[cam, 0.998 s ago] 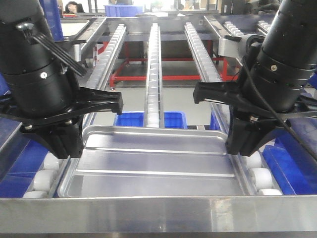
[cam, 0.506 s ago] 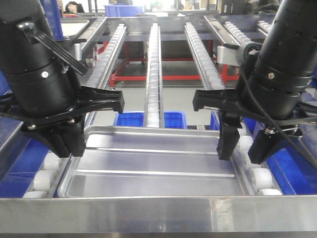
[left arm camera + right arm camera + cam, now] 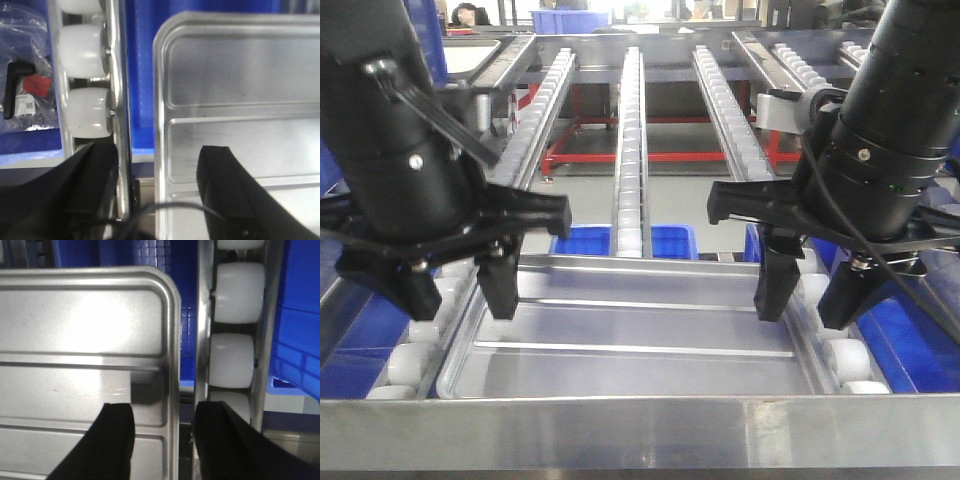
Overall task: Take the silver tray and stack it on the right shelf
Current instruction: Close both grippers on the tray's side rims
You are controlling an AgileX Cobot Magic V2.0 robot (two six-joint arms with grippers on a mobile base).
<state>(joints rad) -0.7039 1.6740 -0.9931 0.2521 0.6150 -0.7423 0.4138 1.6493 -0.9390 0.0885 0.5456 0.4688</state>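
My left pincer point(image 3: 460, 298) and right pincer point(image 3: 812, 300) are open, each with 1 finger inside and 1 outside an end rim of the silver tray point(image 3: 630, 345), which lies flat between white rollers point(image 3: 845, 355); I judge that uneven closing could tilt it or let its slick rim slip.

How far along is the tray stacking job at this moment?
Done: both arms sit at the sides of the silver tray. In hand: left gripper and right gripper are open, each straddling a side rim, not yet closed. Left: clamp, lift it off the white rollers, stack it on the right shelf.
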